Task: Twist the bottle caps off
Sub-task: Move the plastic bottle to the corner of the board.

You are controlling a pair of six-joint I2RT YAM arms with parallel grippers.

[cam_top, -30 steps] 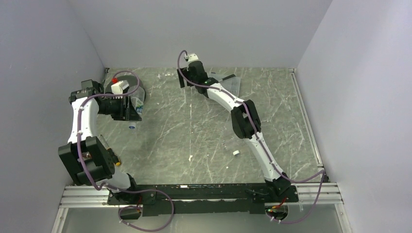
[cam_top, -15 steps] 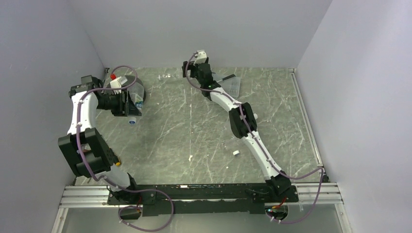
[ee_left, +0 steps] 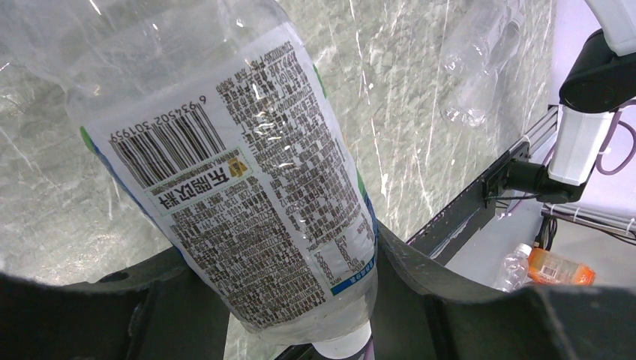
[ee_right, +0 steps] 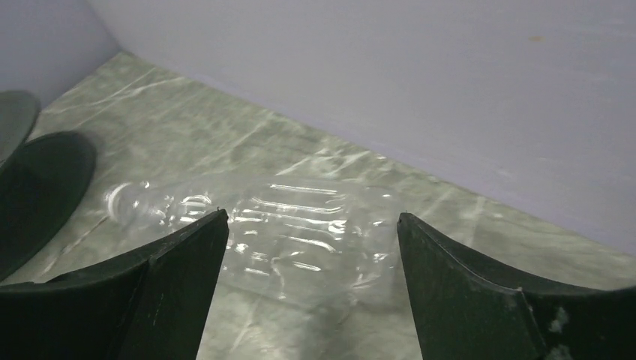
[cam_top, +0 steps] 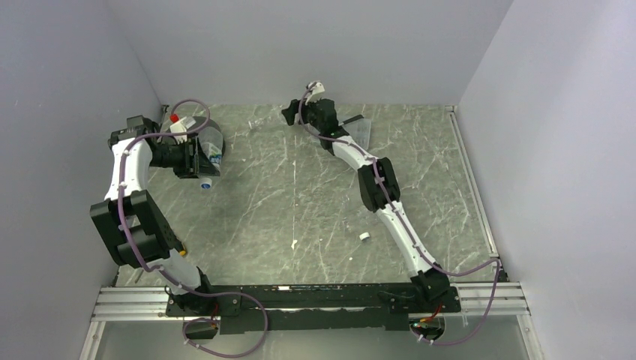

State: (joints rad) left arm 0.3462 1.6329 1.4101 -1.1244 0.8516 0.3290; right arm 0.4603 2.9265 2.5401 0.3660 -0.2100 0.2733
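Observation:
My left gripper is shut on a short clear bottle with a blue-and-white label at the table's left side. In the left wrist view the gripper clamps the labelled bottle between its fingers, and the white cap is on the bottle at the bottom edge. My right gripper is open at the back wall. In the right wrist view the gripper has its jaws wide apart just in front of a clear unlabelled bottle lying on its side, apart from it.
A loose white cap lies on the marble table. A clear tray stands at the back under the right arm. Dark round discs lie left of the clear bottle. Another clear bottle shape lies farther off.
My right arm has stretched farther toward the back wall, its gripper turning toward the lying clear bottle. My left gripper still holds the labelled bottle and has shifted slightly.

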